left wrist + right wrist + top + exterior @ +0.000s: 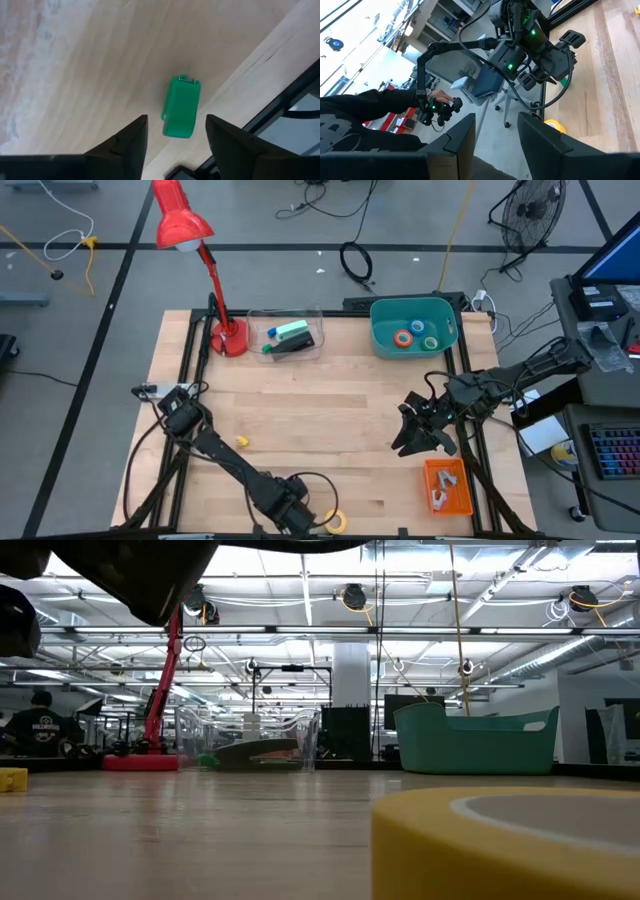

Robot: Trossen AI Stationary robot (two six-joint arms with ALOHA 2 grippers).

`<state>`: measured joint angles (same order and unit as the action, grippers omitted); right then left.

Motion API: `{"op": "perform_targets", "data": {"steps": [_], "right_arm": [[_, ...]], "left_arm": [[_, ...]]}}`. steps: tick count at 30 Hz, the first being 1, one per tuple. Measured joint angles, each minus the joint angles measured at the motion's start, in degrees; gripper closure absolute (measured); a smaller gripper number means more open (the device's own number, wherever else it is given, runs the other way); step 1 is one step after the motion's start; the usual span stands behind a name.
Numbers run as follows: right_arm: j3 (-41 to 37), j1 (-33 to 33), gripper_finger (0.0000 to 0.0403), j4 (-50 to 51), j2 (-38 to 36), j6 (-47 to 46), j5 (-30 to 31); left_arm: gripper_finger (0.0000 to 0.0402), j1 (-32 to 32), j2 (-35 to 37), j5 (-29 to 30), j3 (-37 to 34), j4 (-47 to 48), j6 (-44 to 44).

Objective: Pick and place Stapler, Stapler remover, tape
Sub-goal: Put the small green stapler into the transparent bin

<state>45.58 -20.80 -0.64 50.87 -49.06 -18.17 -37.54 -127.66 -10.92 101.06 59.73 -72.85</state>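
A pale wooden table [330, 410] sits on a grey workshop floor under a red desk lamp [190, 240]. From above, the teal bin [445, 340] at about one o'clock already holds three tape rolls [416, 335], orange, green and blue, while the clear tray [312, 345] at twelve holds a green and dark stapler-like object [291, 338]. An orange tray [462, 498] at five o'clock holds something pale, unidentifiable. The yellow tape roll [337, 521] lies at the six o'clock edge, unplaced, and a small yellow piece [241, 441] at eight o'clock. The left gripper [292, 502] hangs low beside that roll; the right gripper [418, 432] hovers at four o'clock.

At table height, the yellow roll [505, 840] fills the foreground, the bin [475, 740] far behind.

The left wrist view shows its fingers [125, 142] spread, empty, over a small green block [181, 106] near the table's edge, likely the staple remover.

The right wrist view shows its fingers [457, 140] apart, holding nothing
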Motion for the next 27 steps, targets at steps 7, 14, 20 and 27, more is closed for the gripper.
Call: {"op": "perform_targets", "data": {"steps": [7, 14, 20, 27], "right_arm": [[0.0, 0.0, 0.0264, 0.0, 0.0, 0.0, 0.0], [0.0, 0.0, 0.0264, 0.0, 0.0, 0.1, 0.0], [0.0, 0.0, 0.0264, 0.0, 0.0, 0.2, 0.0], [0.0, 0.0, 0.0264, 0.0, 0.0, 0.2, 0.0]], "left_arm": [[0.0242, 1.1, 0.0, -0.1, 0.0, 0.6, 1.3], [0.032, 2.4, 0.0, -0.6, 0.0, 0.5, 1.9], [0.0348, 3.4, 0.1, 0.2, 0.0, 0.8, 1.8], [0.0322, 6.1, 0.1, 2.4, 0.0, 1.7, 0.6]]}}
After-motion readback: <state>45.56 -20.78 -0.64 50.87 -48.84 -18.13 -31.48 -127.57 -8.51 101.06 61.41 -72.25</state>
